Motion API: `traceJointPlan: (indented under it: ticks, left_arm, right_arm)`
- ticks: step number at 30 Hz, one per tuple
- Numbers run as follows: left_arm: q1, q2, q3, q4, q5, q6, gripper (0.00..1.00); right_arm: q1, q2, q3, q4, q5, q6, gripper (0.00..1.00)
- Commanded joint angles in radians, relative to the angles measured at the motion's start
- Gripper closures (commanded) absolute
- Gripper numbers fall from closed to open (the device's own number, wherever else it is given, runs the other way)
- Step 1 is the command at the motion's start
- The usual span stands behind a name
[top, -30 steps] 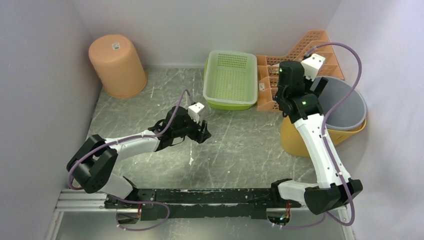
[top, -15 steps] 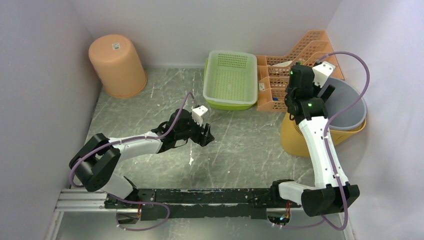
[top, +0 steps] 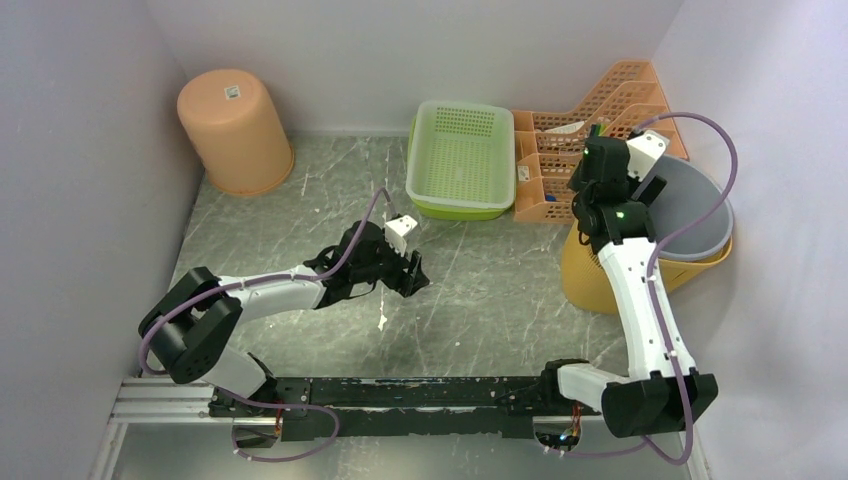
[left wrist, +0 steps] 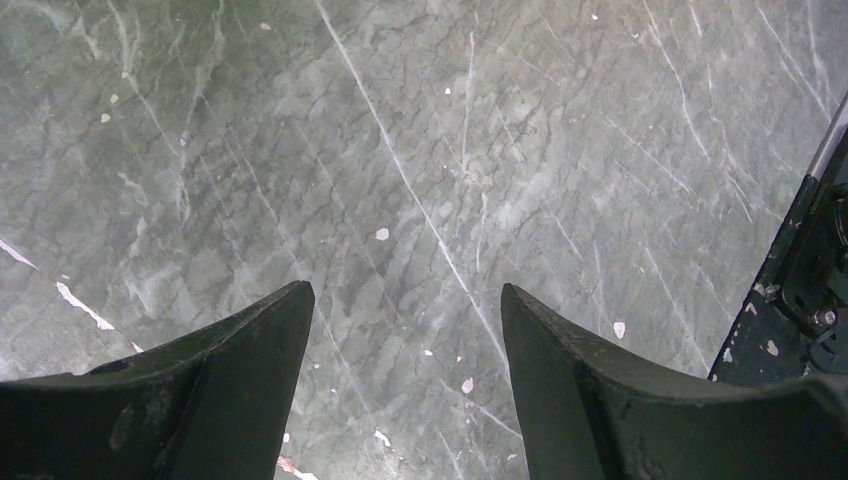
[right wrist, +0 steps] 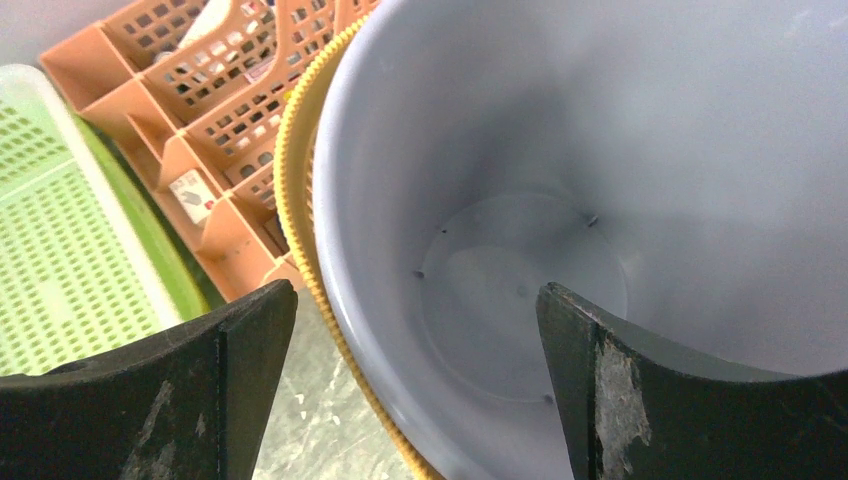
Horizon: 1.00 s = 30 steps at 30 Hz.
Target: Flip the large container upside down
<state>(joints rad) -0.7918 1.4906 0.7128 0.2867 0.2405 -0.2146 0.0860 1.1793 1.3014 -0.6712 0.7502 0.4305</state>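
Straddling the grey container (right wrist: 620, 140) rim, right fingers (right wrist: 130, 400) gape, orange rack (right wrist: 200, 80) alongside; left fingers (left wrist: 210, 400) apart.

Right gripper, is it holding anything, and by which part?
Nothing. The right gripper is open, its jaws either side of the rim of the grey bucket, not closed on it.

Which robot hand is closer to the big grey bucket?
Right. The right gripper hovers open at the grey bucket rim, one finger outside it and one over the inside. The left gripper is far off, open over the middle of the table.
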Motion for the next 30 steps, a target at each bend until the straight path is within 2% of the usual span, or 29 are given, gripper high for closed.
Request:
traceJointPlan:
  ticks: [1,11,23,30]
  left_arm:
    - [-0.013,0.014,-0.009,0.027,0.002,0.004,0.20]
    - [-0.026,0.052,0.000,0.036,0.011,0.001,0.21]
    - [-0.032,0.011,-0.026,0.023,-0.009,0.009,0.20]
    - [-0.031,0.009,-0.049,0.038,0.002,-0.002,0.20]
  right_arm:
    - [-0.009,-0.058,0.064,0.008,-0.052,0.009,0.09]
    - [-0.008,-0.053,0.066,-0.018,-0.013,0.004,0.07]
    - [-0.011,-0.022,0.058,0.004,0.067,0.018,0.06]
    - [-0.012,-0.026,0.043,-0.043,0.078,0.044,0.06]
